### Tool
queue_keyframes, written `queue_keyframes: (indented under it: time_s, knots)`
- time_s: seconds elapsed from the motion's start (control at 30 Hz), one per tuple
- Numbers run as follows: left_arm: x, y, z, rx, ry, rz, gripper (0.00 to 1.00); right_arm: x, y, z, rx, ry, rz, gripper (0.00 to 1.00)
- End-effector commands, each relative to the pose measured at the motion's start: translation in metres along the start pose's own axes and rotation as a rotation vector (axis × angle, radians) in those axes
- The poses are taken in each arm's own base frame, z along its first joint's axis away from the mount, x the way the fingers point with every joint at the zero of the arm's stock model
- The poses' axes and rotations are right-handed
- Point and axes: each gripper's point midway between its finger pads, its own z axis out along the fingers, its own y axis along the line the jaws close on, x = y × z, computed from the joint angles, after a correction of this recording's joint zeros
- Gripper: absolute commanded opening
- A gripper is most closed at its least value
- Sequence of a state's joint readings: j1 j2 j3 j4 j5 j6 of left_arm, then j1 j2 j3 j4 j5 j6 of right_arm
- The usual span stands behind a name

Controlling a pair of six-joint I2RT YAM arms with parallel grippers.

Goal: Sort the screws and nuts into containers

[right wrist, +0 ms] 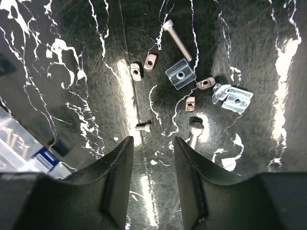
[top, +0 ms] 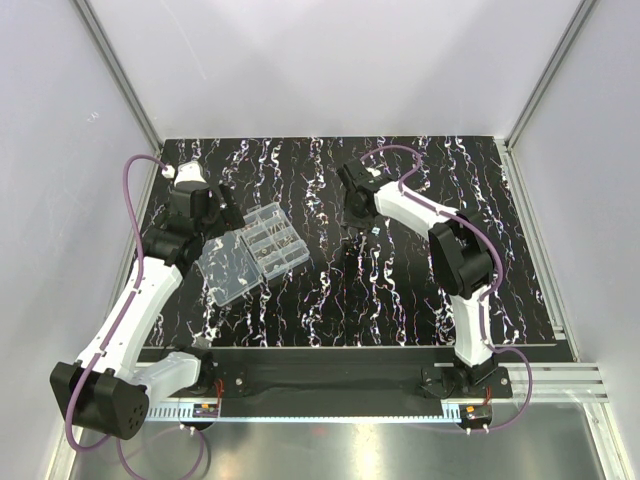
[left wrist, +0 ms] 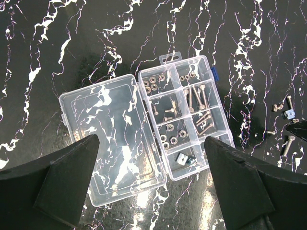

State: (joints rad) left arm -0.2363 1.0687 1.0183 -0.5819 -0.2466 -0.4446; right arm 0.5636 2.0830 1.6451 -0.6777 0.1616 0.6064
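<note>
The clear organiser box (top: 272, 240) lies open at left of centre, its flat lid (left wrist: 110, 136) folded out. In the left wrist view its compartments hold nuts (left wrist: 152, 83), screws (left wrist: 196, 97), more nuts (left wrist: 171, 137) and a square slot nut (left wrist: 182, 159). My left gripper (left wrist: 151, 140) hovers above the box, open and empty. My right gripper (right wrist: 152, 140) is open and empty, low over loose parts: a short screw (right wrist: 143, 127) just ahead of its left fingertip, a dark-headed screw (right wrist: 194, 128), a long screw (right wrist: 177, 40), and small nuts (right wrist: 136, 72) (right wrist: 190, 103).
Two silvery slot-nut brackets (right wrist: 181, 74) (right wrist: 234, 99) lie among the loose parts. The box corner with its blue latch (right wrist: 45, 157) shows at the right wrist view's lower left. Other loose screws (left wrist: 288, 143) lie right of the box. White walls enclose the black marbled table (top: 420, 300).
</note>
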Motion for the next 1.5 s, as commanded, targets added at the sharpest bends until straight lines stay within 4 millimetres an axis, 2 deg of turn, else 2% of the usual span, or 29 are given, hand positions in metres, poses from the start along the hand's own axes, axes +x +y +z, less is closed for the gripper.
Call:
queue_keyframes:
  time_s: [0.0,0.2,0.3,0.5,0.63,0.87,1.03,1.23,1.33,1.47]
  knots:
    - [-0.008,-0.002,-0.001,0.014,-0.036,-0.007,0.99,-0.005,0.006,0.001,0.013,-0.012,0.088,0.45]
    - [-0.007,-0.002,-0.001,0.014,-0.033,-0.005,0.99,0.008,0.004,0.012,0.035,0.036,0.124,0.43]
    - [-0.007,-0.001,-0.001,0.012,-0.035,-0.005,0.99,0.009,0.004,0.010,0.047,0.045,0.157,0.42]
    - [-0.007,-0.001,0.000,0.011,-0.036,-0.006,0.99,0.006,0.014,0.005,0.037,0.068,0.202,0.43]
    - [-0.007,-0.001,0.000,0.012,-0.035,-0.005,0.99,0.012,0.021,0.010,0.013,0.099,0.249,0.43]
    - [-0.007,0.001,-0.001,0.002,-0.040,-0.005,0.99,0.026,0.015,0.021,0.061,0.136,0.339,0.43]
    - [-0.009,0.001,-0.001,-0.003,-0.044,-0.005,0.99,0.025,0.018,0.024,0.069,0.142,0.355,0.42]
    - [-0.009,0.004,-0.002,-0.016,-0.049,0.000,0.99,0.029,0.011,0.032,0.108,0.147,0.362,0.40]
    - [-0.009,0.004,-0.002,-0.020,-0.050,0.005,0.99,0.032,0.007,0.036,0.124,0.149,0.364,0.36]
    - [-0.009,0.004,-0.003,-0.022,-0.051,0.009,0.99,0.036,0.000,0.040,0.155,0.148,0.346,0.24]
